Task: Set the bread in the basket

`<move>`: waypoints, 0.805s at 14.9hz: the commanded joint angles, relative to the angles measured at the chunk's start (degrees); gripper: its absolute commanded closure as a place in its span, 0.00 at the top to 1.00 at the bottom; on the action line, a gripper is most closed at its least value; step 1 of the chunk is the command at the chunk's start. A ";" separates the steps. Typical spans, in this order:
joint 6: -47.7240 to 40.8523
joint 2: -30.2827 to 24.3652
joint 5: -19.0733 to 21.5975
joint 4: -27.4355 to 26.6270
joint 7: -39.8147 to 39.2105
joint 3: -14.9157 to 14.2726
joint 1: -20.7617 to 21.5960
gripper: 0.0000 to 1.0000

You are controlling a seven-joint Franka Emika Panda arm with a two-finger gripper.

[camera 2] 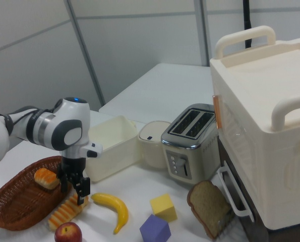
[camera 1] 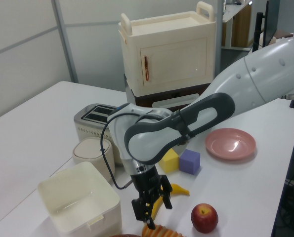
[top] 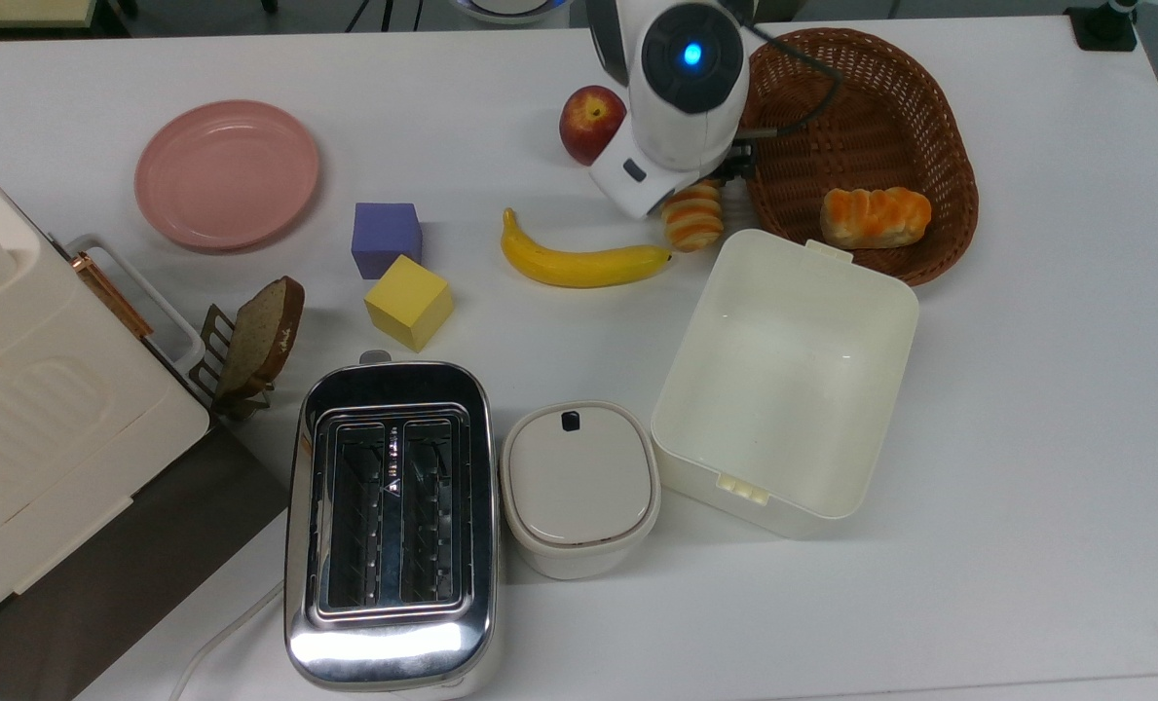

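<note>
Your gripper sits spread wide, fingers still above the bread, which lies flat on the counter beside the basket.

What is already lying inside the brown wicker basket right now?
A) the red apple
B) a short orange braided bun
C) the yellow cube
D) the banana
B: the top view shows the orange braided bun lying inside the wicker basket, while the banana, the apple and the yellow cube all sit on the white table outside it.
</note>
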 commanded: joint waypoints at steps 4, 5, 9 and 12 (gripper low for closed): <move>1.51 4.01 1.72 -0.57 -1.83 0.17 0.05 1.00; 1.60 4.01 1.72 -0.57 -1.83 0.17 0.05 1.00; 2.47 4.19 1.72 -0.57 -0.95 0.17 0.84 0.65; 2.92 4.10 1.81 -0.39 0.01 0.17 0.93 0.00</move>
